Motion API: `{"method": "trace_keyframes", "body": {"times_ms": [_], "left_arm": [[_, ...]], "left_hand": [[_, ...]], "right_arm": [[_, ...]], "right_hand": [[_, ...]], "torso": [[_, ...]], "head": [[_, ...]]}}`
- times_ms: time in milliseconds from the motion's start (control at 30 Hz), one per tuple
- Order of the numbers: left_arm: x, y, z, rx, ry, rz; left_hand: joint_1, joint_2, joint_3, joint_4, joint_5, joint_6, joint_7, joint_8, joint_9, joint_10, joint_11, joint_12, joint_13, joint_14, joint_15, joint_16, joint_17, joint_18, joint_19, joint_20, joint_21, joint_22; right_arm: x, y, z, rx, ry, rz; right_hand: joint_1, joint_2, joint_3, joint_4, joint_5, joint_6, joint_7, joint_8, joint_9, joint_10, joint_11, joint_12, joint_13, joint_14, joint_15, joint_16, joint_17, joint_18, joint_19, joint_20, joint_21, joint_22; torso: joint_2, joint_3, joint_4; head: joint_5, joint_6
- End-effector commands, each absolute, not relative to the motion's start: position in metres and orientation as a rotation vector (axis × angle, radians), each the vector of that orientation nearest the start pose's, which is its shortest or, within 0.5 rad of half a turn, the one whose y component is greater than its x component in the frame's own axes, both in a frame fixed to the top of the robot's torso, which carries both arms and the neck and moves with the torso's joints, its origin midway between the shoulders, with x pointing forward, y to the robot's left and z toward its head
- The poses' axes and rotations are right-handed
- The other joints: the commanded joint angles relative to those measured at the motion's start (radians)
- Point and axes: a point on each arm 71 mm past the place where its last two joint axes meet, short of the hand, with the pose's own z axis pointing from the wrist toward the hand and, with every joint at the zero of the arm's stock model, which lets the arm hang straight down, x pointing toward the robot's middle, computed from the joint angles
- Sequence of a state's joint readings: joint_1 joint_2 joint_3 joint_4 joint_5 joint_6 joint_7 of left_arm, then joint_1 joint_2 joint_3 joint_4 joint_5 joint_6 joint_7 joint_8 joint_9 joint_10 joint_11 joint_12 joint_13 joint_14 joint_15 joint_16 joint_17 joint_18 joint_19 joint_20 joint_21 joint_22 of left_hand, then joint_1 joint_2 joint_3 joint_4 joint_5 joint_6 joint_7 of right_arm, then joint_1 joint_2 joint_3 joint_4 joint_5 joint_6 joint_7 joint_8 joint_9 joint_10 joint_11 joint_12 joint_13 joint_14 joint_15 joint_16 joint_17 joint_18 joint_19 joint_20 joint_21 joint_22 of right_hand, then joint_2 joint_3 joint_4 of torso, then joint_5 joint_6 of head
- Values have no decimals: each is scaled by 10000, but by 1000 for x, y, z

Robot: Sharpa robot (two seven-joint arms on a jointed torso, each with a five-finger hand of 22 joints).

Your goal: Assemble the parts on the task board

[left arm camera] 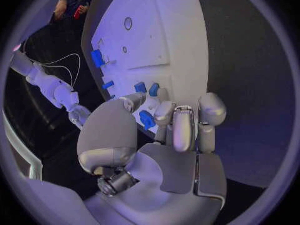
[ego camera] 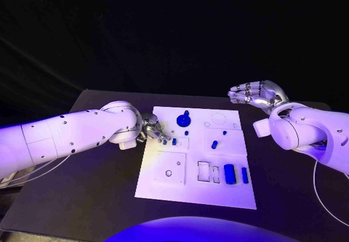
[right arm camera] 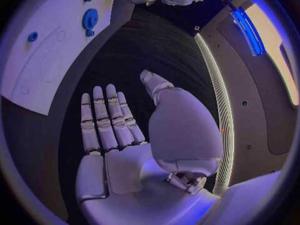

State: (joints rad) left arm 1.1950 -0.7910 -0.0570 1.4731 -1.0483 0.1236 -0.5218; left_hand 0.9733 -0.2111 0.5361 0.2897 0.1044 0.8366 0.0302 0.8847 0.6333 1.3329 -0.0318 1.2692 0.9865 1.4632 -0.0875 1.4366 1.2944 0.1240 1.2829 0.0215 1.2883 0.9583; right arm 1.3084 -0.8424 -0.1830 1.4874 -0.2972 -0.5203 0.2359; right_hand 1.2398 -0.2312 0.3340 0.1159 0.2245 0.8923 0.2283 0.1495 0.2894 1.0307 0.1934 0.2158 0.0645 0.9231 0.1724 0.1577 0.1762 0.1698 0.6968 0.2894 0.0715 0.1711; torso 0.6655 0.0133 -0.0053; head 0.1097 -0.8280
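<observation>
- The task board [ego camera: 164,189], a white plate, lies in the middle of the black table [ego camera: 80,201]; its near edge is well back from the table's near edge, with bare black surface on both sides of it.
- In the board's near right part a large blue block [ego camera: 230,174] and a slim blue bar [ego camera: 245,175] lie side by side, beside two pale rectangular recesses [ego camera: 209,172]; a small round hole [ego camera: 169,173] sits to their left.
- Mid-board, a small blue peg [ego camera: 215,144] lies right of centre, with more small blue pieces [ego camera: 174,141] at the left edge.
- The left hand [ego camera: 153,128] reaches over the board's left edge among those pieces. In the left wrist view its fingers [left arm camera: 178,127] are curled down over a small blue part [left arm camera: 147,120], thumb close beside; whether it actually pinches the part I cannot tell.
- Farther back, a blue gear [ego camera: 184,120] stands on the board left of centre, with a faint circle outline [ego camera: 217,119] to its right.
- The right hand [ego camera: 256,94] is raised beyond the board's far right corner, off the board; the right wrist view shows its fingers [right arm camera: 106,120] straight and side by side, thumb apart, holding nothing.
- No readable writing shows on the board or arms.
</observation>
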Motion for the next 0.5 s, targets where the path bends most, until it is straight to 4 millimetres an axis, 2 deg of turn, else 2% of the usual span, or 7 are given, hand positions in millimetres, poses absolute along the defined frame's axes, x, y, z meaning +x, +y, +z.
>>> {"method": "trace_keyframes", "body": {"times_ms": [33,167,267,367,433,467,500], "left_arm": [[478,203,-233,-2618,23245,-5083],[480,203,-224,-3162,22656,-6000],[483,203,-217,-3750,21936,-6840],[486,203,-208,-4057,20945,-7752],[487,201,-201,-4024,20088,-8656],[488,199,-198,-3950,19654,-9032],[488,197,-194,-3812,19235,-9378]], "left_hand": [[-85,-69,-279,17,-10,-50,89,-64,-12,-151,2,-70,-180,418,-19,36,1,-53,-47,3,-127,-156],[-166,-53,-702,29,1,-277,144,-112,-6,-416,50,-297,-573,410,16,27,-16,12,-246,17,-342,-529],[-53,92,-1030,31,72,-815,349,-355,-118,-1309,236,-1141,-1950,392,169,9,-51,149,-688,92,-841,-1341],[85,139,-1306,21,135,-1121,509,-477,-240,-1682,371,-1411,-2418,303,294,-103,-264,248,-1005,193,-1220,-1956],[390,148,-1532,31,150,-1502,687,-497,-301,-2540,555,-1984,-3397,-20,462,-450,-855,467,-1860,336,-2143,-3354],[844,187,-1550,5,148,-1792,826,-487,-333,-3084,690,-2242,-3810,-511,586,-1050,-1953,557,-2352,451,-2685,-4023],[1370,190,-1451,-140,158,-2029,939,-526,-379,-3436,790,-2375,-3881,-1010,687,-1628,-2899,550,-2544,522,-2902,-4130]], "right_arm": [[500,-230,-180,8500,15057,11392],[500,-231,-181,8514,15083,11372],[501,-231,-181,8524,15100,11364],[501,-232,-181,8531,15101,11352],[501,-233,-181,8537,15099,11341],[501,-233,-181,8538,15100,11340],[501,-233,-181,8537,15100,11340]], "right_hand": [[124,160,-297,48,46,-103,250,-76,-24,-104,13,-40,-1,-122,34,11,-54,51,-180,13,-48,-65],[170,213,-450,89,48,-108,254,-72,-27,-114,16,-24,2,-146,39,44,-74,45,-233,13,-47,-93],[188,245,-509,111,49,-92,247,-61,-25,-98,11,-5,6,-134,35,72,-79,46,-243,12,-43,-103],[200,262,-539,122,50,-84,242,-54,-23,-89,6,4,7,-125,31,88,-81,47,-248,12,-41,-108],[229,290,-573,131,52,-67,234,-43,-21,-75,-2,20,9,-108,23,115,-84,52,-220,11,-31,-107],[229,290,-573,131,52,-67,234,-43,-21,-75,-2,20,9,-108,23,115,-84,52,-220,11,-31,-107],[280,322,-596,128,54,-50,224,-32,-18,-60,-12,35,9,-88,14,145,-87,59,-174,11,-17,-102]], "torso": [[0,-1,-2],[-11,1,2],[-20,10,19],[-8,7,5],[-2,3,-8],[-4,6,-9],[-4,8,-4]], "head": [[35,51],[68,95],[59,102],[52,127],[52,136],[32,138],[21,136]]}}
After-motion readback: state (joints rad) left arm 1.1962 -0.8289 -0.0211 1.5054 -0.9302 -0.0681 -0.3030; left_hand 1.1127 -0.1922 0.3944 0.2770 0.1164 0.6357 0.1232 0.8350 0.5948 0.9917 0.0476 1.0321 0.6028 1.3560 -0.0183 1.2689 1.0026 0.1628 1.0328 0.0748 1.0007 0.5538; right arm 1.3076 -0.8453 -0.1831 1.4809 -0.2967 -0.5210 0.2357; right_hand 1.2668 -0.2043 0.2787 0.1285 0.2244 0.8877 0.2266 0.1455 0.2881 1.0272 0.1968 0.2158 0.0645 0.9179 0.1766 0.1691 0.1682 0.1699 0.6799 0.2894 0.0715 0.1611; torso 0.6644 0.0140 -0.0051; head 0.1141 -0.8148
